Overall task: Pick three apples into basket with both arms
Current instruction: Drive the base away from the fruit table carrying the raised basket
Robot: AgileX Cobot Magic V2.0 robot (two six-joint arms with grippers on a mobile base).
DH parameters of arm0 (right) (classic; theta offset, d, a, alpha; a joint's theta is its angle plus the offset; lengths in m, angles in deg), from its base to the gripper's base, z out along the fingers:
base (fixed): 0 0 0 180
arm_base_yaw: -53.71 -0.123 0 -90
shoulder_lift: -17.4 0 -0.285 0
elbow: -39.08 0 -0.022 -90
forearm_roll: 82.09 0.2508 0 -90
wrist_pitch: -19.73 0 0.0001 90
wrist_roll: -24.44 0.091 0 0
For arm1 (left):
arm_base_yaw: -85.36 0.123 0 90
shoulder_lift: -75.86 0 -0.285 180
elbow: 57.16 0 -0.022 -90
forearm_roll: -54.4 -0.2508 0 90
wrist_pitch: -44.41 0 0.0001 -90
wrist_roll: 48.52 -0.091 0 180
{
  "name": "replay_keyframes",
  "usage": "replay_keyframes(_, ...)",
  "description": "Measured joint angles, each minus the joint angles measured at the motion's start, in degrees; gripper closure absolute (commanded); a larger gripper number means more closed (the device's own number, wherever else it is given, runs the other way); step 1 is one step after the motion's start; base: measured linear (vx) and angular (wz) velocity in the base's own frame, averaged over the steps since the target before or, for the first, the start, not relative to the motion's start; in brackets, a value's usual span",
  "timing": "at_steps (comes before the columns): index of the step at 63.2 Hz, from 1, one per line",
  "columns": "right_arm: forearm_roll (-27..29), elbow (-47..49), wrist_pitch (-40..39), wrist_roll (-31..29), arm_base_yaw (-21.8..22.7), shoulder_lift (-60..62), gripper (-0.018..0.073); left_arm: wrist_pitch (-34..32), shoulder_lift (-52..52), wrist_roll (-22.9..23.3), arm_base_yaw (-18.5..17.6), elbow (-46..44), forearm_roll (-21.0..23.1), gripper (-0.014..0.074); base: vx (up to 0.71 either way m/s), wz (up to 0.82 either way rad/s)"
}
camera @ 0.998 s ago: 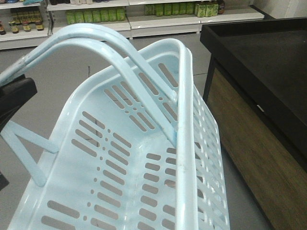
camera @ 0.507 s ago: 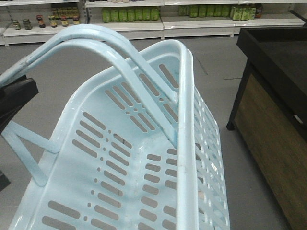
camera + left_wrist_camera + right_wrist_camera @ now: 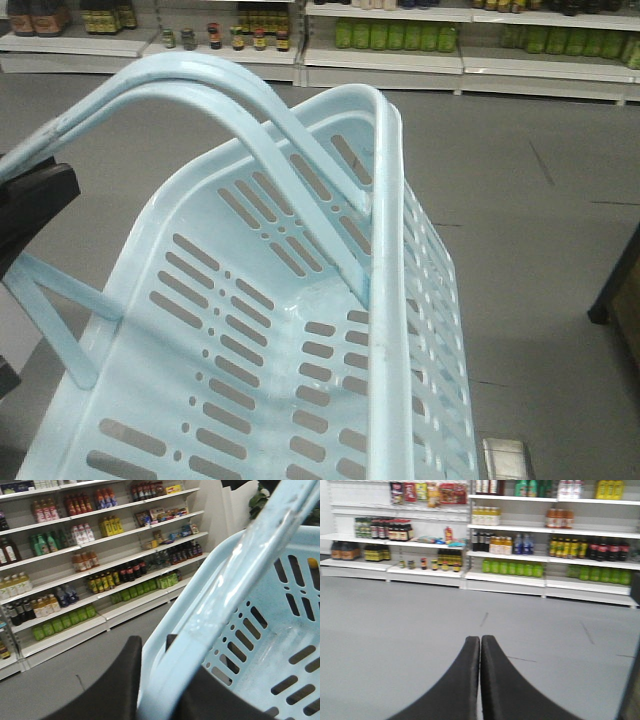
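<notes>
Near end of the basket [image 3: 388,300] past the bottom edge; shelf bottles [image 3: 390,36] illegibly small

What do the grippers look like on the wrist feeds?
Both are plain matte black. The right gripper has two smooth fingers that curve and taper to narrow tips. The left gripper shows similar broad, rounded black fingers. No cables or markings show.

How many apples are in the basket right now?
0. The basket shows no apples on its floor or walls in the front and left wrist views. Its near end is cropped, so one could be hidden there.
</notes>
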Motion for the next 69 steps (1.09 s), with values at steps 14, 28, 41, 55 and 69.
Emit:
replay_keyframes(14, 0.0, 0.0, 0.0, 0.0, 0.0, 0.0, 0.0568, 0.0, 0.0, 0.0, 0.0, 0.0, 0.0, 0.0602, 0.14, 0.47)
replay_keyframes(28, 0.0, 0.0, 0.0, 0.0, 0.0, 0.0, 0.0568, 0.0, 0.0, 0.0, 0.0, 0.0, 0.0, 0.0602, 0.14, 0.30)
replay_keyframes(41, 0.0, 0.0, 0.0, 0.0, 0.0, 0.0, 0.0568, 0.0, 0.0, 0.0, 0.0, 0.0, 0.0, 0.0602, 0.14, 0.13)
replay_keyframes(55, 0.0, 0.0, 0.0, 0.0, 0.0, 0.0, 0.0568, 0.0, 0.0, 0.0, 0.0, 0.0, 0.0, 0.0602, 0.15, 0.02)
replay_keyframes(69, 0.0, 0.0, 0.0, 0.0, 0.0, 0.0, 0.0568, 0.0, 0.0, 0.0, 0.0, 0.0, 0.0, 0.0602, 0.16, -0.08)
